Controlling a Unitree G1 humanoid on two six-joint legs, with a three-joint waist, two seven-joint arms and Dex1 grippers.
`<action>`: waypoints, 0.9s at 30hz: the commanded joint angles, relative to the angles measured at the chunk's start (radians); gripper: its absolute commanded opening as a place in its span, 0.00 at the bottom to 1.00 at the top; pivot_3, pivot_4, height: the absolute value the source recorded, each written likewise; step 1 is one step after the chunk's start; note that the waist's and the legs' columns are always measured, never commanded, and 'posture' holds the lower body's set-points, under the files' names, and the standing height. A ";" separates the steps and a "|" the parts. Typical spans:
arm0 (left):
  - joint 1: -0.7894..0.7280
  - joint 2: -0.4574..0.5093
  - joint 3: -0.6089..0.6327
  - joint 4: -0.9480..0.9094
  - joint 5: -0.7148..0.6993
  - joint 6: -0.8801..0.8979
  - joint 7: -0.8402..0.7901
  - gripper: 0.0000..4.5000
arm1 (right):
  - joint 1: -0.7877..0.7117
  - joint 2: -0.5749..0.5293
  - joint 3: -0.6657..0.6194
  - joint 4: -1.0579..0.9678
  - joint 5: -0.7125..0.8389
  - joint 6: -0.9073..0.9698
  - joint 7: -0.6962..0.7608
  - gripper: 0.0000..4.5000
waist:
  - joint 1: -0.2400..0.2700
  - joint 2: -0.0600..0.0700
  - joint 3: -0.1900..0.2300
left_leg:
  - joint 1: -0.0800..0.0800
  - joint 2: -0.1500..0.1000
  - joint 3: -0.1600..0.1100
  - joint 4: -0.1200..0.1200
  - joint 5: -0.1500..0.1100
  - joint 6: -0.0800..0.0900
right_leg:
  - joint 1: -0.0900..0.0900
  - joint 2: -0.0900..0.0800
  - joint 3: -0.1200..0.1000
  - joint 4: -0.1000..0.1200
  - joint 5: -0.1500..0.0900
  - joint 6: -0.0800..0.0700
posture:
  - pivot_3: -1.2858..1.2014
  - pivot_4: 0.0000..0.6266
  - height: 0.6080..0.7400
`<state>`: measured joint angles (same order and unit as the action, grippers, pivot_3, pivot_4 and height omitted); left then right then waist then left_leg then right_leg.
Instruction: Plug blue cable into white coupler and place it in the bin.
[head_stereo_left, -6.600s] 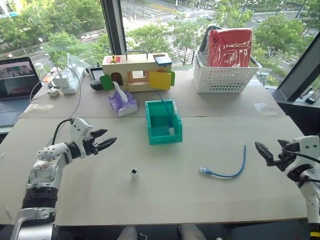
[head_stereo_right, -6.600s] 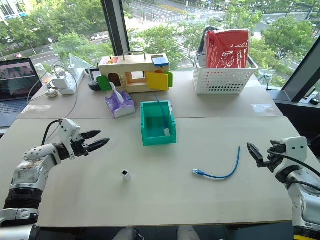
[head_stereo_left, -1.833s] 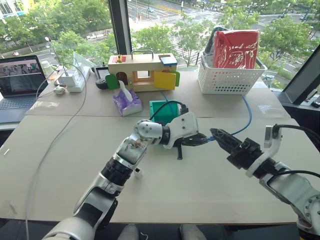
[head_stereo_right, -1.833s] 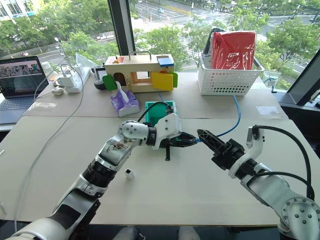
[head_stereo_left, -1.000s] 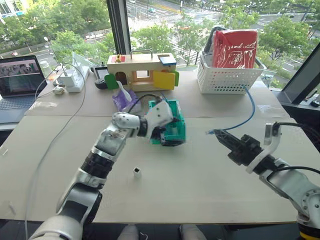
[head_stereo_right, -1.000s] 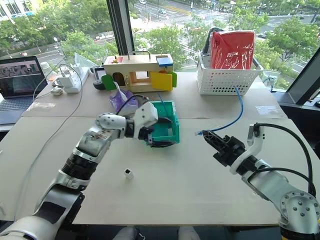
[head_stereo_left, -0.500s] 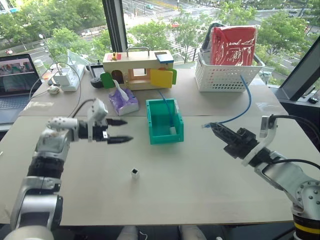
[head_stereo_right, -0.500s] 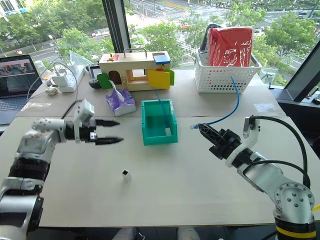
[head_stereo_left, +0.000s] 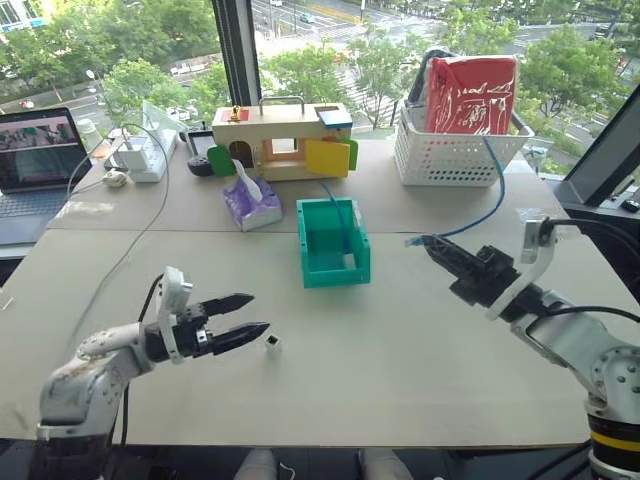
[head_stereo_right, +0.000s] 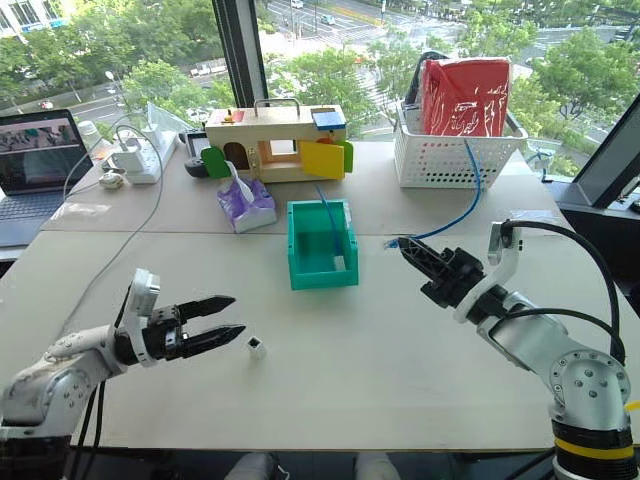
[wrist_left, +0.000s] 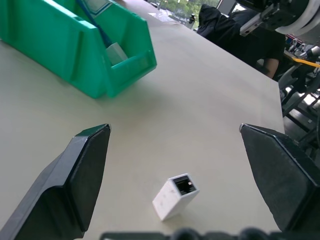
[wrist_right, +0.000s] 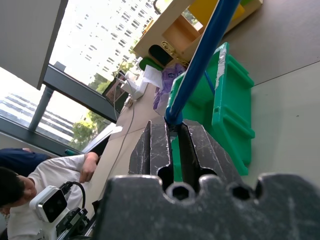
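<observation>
White coupler (head_stereo_left: 272, 342) being approached by spread left tool (head_stereo_left: 244, 318): tiny, light, easily tipped; sides best pinched. Blue cable (head_stereo_left: 478, 214) being clamped near plug by right tool (head_stereo_left: 432, 246).

My left gripper (head_stereo_left: 252, 331) hovers spread wide just beside the white coupler (head_stereo_left: 271, 342) on the table (head_stereo_left: 400, 350). My right gripper (head_stereo_left: 432, 246) pinches the blue cable (head_stereo_left: 487, 205), near the bin (head_stereo_left: 333, 243).
</observation>
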<state>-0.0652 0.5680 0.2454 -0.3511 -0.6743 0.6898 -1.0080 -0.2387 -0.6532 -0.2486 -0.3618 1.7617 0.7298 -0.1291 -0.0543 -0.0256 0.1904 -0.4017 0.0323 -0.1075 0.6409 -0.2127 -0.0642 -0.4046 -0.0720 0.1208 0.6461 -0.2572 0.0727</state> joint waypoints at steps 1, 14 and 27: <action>0.045 -0.041 0.002 -0.163 -0.086 0.056 0.127 0.99 | -0.022 0.005 -0.020 -0.032 0.013 0.000 0.023 0.00 | 0.000 0.000 0.000 | 0.000 0.000 0.000 0.000 0.000 0.000 | 0.000 0.000 0.000 0.000 0.000 0.000 | 0.52 0.24 1.00; 0.168 -0.145 -0.177 -0.293 0.181 -0.115 0.432 0.99 | 0.006 -0.006 -0.032 -0.051 0.028 0.001 0.005 0.00 | 0.004 0.000 0.000 | 0.001 0.000 0.001 0.000 0.000 0.000 | 0.001 0.001 0.001 0.000 0.000 0.000 | 0.52 0.24 1.00; 0.259 -0.112 -0.244 -0.216 0.344 -0.228 0.482 0.99 | 0.032 0.030 -0.025 -0.067 -0.007 -0.026 0.004 0.00 | 0.006 0.000 0.000 | 0.001 0.000 0.001 0.000 0.000 0.000 | 0.001 0.001 0.001 0.000 0.000 0.000 | 0.52 0.24 1.00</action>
<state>0.1833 0.4506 0.0168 -0.5736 -0.3529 0.5130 -0.5208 -0.2088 -0.6328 -0.2495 -0.3858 1.7636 0.7270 -0.1359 -0.0484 -0.0253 0.1903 -0.4006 0.0324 -0.1069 0.6408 -0.2127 -0.0642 -0.4041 -0.0708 0.1219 0.6456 -0.2574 0.0726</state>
